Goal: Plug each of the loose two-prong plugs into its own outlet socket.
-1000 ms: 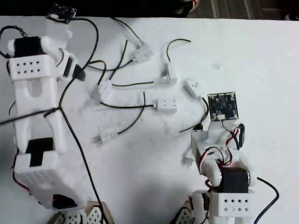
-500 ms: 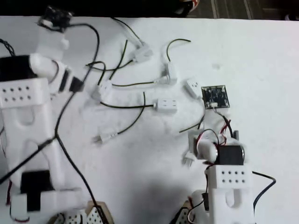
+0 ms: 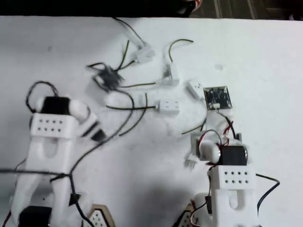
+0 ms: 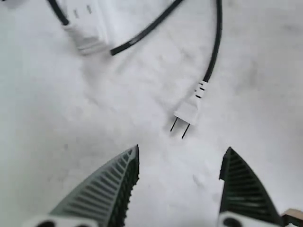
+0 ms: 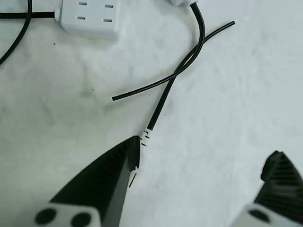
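Note:
A white two-prong plug [image 4: 188,112] on a black cable lies on the white table, its prongs pointing at my left gripper [image 4: 182,151], which hovers open just short of it. In the high view that gripper [image 3: 96,133] sits left of centre. My right gripper [image 5: 207,146] is open too; a second plug [image 5: 143,137] lies at the tip of one finger, half hidden by it. The same plug [image 3: 190,162] shows beside the right arm. White outlet sockets [image 3: 168,106], [image 3: 195,88] lie mid-table.
Two more sockets [image 3: 171,75], [image 3: 144,53] with black cables lie toward the back. A loose cable end [image 5: 113,98] crosses the second plug's cable. A socket [image 4: 90,26] lies beyond the left gripper, another socket [image 5: 90,16] beyond the right.
The left arm has swung from the far-left back corner toward the table's middle and front, ending over the plug. The right arm shifted slightly a second ago and has since kept still.

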Available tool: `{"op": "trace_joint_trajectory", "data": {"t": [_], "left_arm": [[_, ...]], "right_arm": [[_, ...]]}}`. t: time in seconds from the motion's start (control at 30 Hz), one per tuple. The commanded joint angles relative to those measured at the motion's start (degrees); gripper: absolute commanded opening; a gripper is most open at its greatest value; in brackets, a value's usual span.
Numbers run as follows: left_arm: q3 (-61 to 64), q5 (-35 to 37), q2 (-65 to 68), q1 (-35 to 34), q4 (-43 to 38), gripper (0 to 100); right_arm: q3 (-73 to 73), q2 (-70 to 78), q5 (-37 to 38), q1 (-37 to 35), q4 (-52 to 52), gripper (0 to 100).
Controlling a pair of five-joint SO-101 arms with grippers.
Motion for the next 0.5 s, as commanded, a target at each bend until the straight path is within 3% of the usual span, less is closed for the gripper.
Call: {"op": "trace_joint_trajectory", "data": {"t": [0.0,0.27,0.47], "left_arm": [[6.9,-6.0,2.4,2.9,-7.6,28],[6.5,-6.9,18.5,6.8,-17.1,28],[-1.8,-6.9,31.4,7.3,-15.4,22]], "right_arm": [[-2.5,0.2,-0.4,0.2,0.2,39.3],[-2.5,0.1,-0.4,0.2,0.3,39.3],[-2.4,0.2,-0.4,0.2,0.3,39.3]]}}
